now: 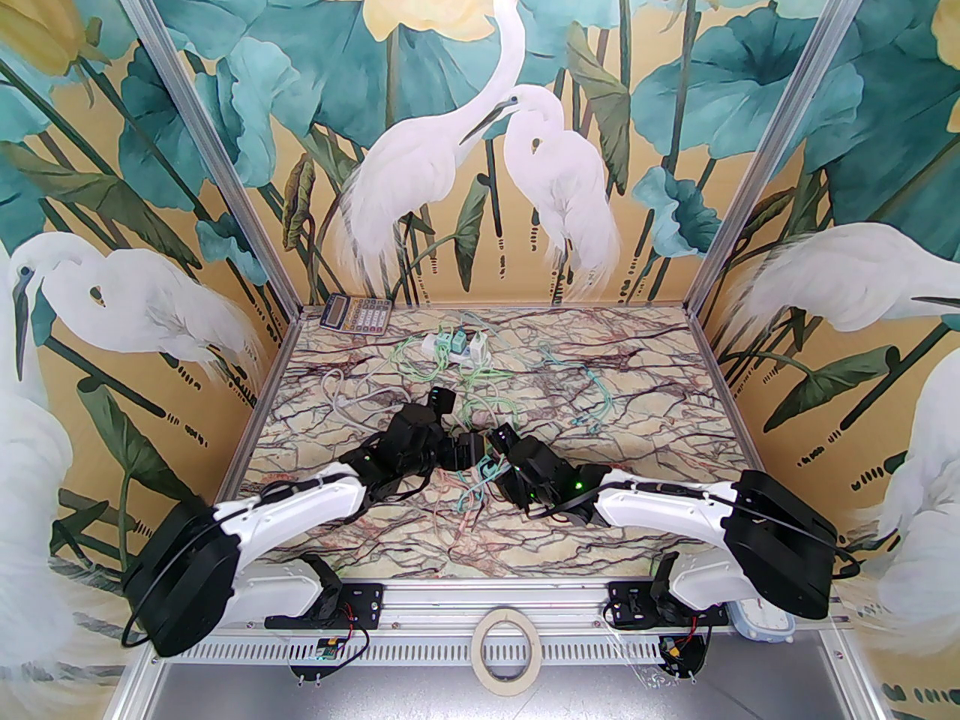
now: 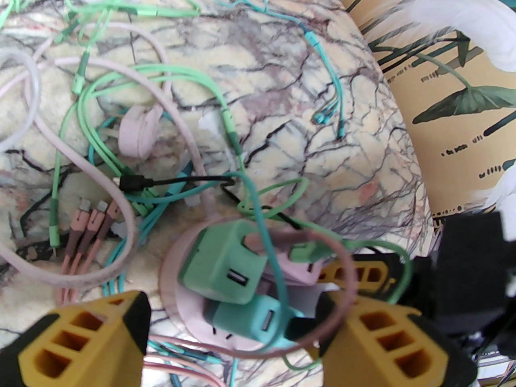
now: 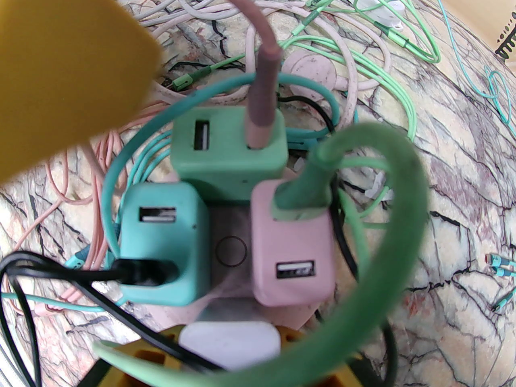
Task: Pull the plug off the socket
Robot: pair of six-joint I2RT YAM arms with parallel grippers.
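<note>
Four cube-shaped charger plugs crowd the round pale-pink socket hub [image 3: 231, 252]. It lies among loose cables near the middle of the marble-patterned bench [image 1: 637, 402], a little toward six o'clock in the top view. Around its centre in the right wrist view sit the green plug [image 3: 225, 155] at twelve, pink plug [image 3: 294, 252] at three, white plug [image 3: 229, 341] at six and teal plug [image 3: 161, 240] at nine.

The left hand [image 2: 234, 317] hangs over the hub. Its yellow fingers [image 2: 80, 337] are spread wide, with the green and teal plugs between them, apparently touching neither. The right hand [image 1: 501, 445] is at the hub's edge; whether it grips anything I cannot tell.

The step looks like lining up before the grasp. Next, the left hand should close on one plug body and pull straight out along its pins, with the hub held down.
</note>
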